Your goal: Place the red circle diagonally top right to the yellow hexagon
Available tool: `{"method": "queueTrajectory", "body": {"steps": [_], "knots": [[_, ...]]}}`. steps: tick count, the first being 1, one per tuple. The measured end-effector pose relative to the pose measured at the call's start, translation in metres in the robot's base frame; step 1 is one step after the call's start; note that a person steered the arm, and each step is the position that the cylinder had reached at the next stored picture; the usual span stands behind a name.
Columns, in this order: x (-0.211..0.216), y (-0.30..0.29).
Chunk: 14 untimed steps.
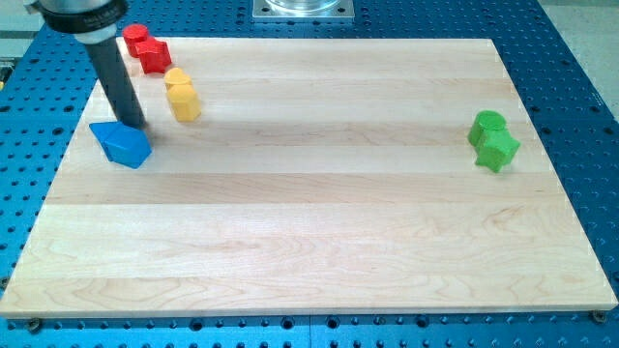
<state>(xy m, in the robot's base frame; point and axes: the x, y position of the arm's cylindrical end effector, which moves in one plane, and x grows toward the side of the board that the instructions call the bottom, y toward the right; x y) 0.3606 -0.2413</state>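
The red circle (135, 38) lies at the board's top left, touching a second red block (155, 55) just below and right of it. Two yellow blocks stand below these: an upper one (176, 79) and a lower one (185, 101), touching each other; which is the hexagon I cannot tell. My tip (134, 127) rests at the top edge of two blue blocks (123, 143), left of and below the yellow ones. The rod slants up toward the view's top left.
Two green blocks, a round one (486, 125) and a star-like one (498, 149), sit together at the view's right. The wooden board (319, 242) lies on a blue perforated table. A metal mount (302, 9) shows at the top.
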Motion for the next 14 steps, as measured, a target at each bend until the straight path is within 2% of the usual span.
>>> {"method": "queueTrajectory", "body": {"steps": [2,3,4,7,8,13,14], "knots": [[-0.076,-0.063],[-0.108,-0.063],[-0.169,-0.063],[-0.17,-0.058],[-0.17,-0.016],[-0.169,-0.005],[-0.169,0.011]]}}
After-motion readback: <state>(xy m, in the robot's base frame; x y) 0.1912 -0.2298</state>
